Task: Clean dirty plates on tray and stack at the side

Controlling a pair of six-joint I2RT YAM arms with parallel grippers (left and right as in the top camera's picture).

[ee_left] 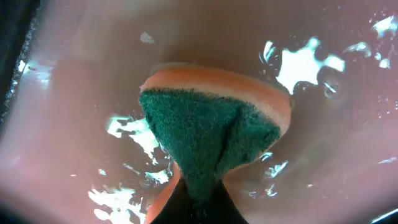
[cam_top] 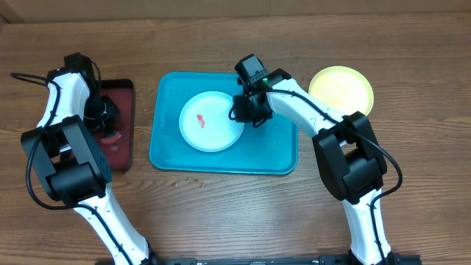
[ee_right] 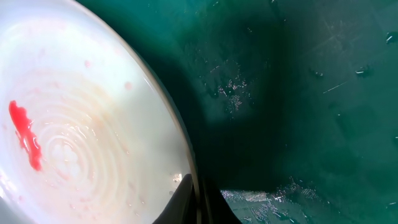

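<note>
Right gripper (cam_top: 250,112) clamps the rim of the white plate (cam_top: 212,121) inside the tray (cam_top: 280,151), steadying it; left gripper (ee_left: 199,205), beside the tray, pinches the sponge (ee_left: 211,124), ready for wiping.

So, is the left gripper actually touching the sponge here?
Touching. The left wrist view shows the sponge folded and pinched between the jaws of the left gripper, green side facing the camera.

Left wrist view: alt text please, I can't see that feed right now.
An orange sponge with a green scouring face is pinched and folded in the shut left gripper at the bottom edge. Behind it lies the dark red tray, wet with glinting water patches.
</note>
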